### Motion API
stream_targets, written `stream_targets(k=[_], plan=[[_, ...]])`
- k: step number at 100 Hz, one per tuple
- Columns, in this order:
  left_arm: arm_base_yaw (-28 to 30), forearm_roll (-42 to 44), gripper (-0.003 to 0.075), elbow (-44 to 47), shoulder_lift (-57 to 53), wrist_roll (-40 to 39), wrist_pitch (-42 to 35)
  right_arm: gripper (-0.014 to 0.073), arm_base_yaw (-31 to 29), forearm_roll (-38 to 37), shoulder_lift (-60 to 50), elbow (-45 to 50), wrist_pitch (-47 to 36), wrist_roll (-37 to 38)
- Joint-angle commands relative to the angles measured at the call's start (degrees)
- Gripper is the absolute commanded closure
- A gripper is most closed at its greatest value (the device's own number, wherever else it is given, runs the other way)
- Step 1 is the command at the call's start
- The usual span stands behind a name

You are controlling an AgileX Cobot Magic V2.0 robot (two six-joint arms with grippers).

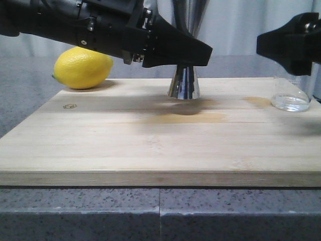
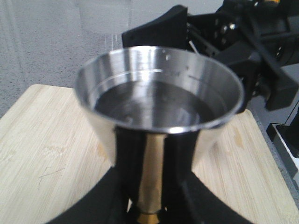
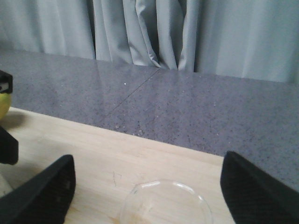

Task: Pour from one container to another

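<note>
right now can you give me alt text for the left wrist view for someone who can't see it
A shiny steel jigger fills the view, gripped at its gold-banded waist by the left gripper, its upper cup holding clear liquid. Under it lies a pale wooden board on a grey counter, and the black right arm sits behind.
</note>
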Motion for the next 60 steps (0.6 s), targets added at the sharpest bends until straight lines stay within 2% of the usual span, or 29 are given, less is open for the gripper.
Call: stream_targets(k=[1, 19, 60], plan=[[-0.47, -4.53, 0.0598, -1.64, -2.64, -0.31, 3.25, 0.0018, -0.03, -1.45, -3.09, -1.02, -3.13, -0.25], [-0.47, -5.30, 0.0598, -1.64, -2.64, -0.31, 3.25, 0.0018, -0.03, -1.93, -6.40, -1.02, -2.98, -0.52], [-0.47, -5.39, 0.0598, -1.64, -2.64, 6.18, 4.37, 0.0018, -0.03, -2.03, -6.91, -1.02, -3.00, -1.74]])
